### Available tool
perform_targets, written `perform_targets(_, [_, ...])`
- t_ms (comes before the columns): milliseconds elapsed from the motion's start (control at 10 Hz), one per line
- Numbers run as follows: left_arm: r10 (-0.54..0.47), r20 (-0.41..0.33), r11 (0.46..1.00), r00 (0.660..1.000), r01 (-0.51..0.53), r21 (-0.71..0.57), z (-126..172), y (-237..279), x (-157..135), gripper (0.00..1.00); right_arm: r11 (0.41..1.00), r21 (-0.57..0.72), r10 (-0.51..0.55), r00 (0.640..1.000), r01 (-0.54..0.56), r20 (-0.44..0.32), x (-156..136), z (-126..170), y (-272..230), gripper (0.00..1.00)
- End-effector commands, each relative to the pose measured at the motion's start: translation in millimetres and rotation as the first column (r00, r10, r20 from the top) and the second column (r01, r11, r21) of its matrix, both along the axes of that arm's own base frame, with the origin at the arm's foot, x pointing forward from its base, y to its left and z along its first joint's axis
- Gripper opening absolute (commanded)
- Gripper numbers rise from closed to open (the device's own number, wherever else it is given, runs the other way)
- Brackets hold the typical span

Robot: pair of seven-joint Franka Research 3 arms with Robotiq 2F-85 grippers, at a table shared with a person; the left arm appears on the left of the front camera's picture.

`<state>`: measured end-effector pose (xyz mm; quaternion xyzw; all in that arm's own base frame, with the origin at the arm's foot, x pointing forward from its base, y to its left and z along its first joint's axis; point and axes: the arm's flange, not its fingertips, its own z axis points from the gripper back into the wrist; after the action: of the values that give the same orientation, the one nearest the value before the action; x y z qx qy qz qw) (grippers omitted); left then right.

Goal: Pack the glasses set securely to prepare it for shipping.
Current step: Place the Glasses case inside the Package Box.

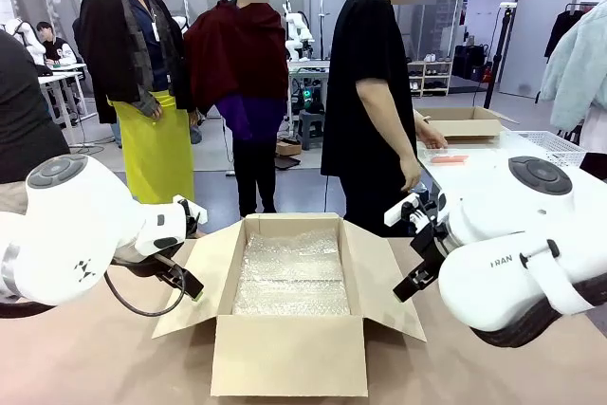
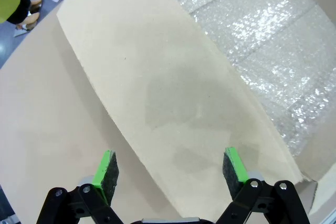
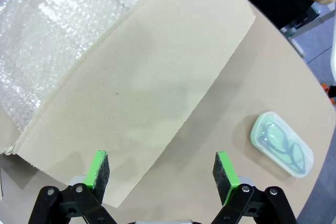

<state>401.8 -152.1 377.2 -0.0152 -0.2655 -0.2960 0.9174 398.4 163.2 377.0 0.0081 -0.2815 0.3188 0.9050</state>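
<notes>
— Front view?
— Open box (image 1: 289, 353) at the middle of the bench's (image 1: 95, 358) near edge, bubble wrap (image 1: 292, 277) lining its bottom. Left claw (image 1: 190, 289) low beside the left flap (image 1: 216, 261), right claw (image 1: 403, 291) low beside the right flap (image 1: 379, 272). Person (image 1: 370, 92) standing side-on past the far edge.

— Left wrist?
— Left claw (image 2: 170, 167) spread wide, nothing gripped, green pads (image 2: 106, 167) framing the left flap (image 2: 173, 93). Bubble wrap (image 2: 262, 40) beyond, upper right. Bare bench (image 2: 42, 129) to the left.

— Right wrist?
— Right claw (image 3: 160, 170) likewise wide apart and empty, one pad over the right flap (image 3: 142, 87), the other over bare bench (image 3: 236, 93). Bubble wrap (image 3: 47, 35) at upper left.

— And the glasses?
— Mint case (image 3: 281, 142) flat on the bench near its rounded edge, well apart from flap and claw, outside the box. Dark-framed glasses visible through the clear top.
</notes>
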Motion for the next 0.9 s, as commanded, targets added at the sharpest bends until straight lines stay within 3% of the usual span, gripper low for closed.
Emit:
perform_targets(0, [-0.067,-0.027,0.998,0.997,0.067,-0.003,46.1,16.4,-16.6,1.00,1.000,-0.013,0.023,1.000,-0.023,-0.007,11.6,32.2,-24.1,1.00])
perform_targets(200, [-0.124,-0.043,0.992,0.991,0.123,-0.028,92.3,32.0,-38.8,1.00,0.998,-0.050,0.033,0.999,-0.034,-0.031,23.7,63.9,-51.9,1.00])
perform_targets(300, [-0.165,-0.052,0.985,0.985,0.162,-0.051,116.2,40.8,-53.2,1.00,0.999,-0.029,-0.017,0.999,0.016,-0.049,30.1,74.9,-64.3,1.00])
perform_targets(500, [-0.153,-0.023,0.987,0.988,0.152,-0.047,147.9,53.8,-66.8,1.00,0.995,-0.007,-0.102,0.993,0.102,-0.059,31.3,85.8,-79.5,1.00])
perform_targets(800, [-0.215,0.022,0.975,0.976,0.216,-0.051,191.0,69.7,-83.0,1.00,0.941,-0.041,-0.338,0.930,0.336,-0.143,39.7,102.1,-97.8,1.00])
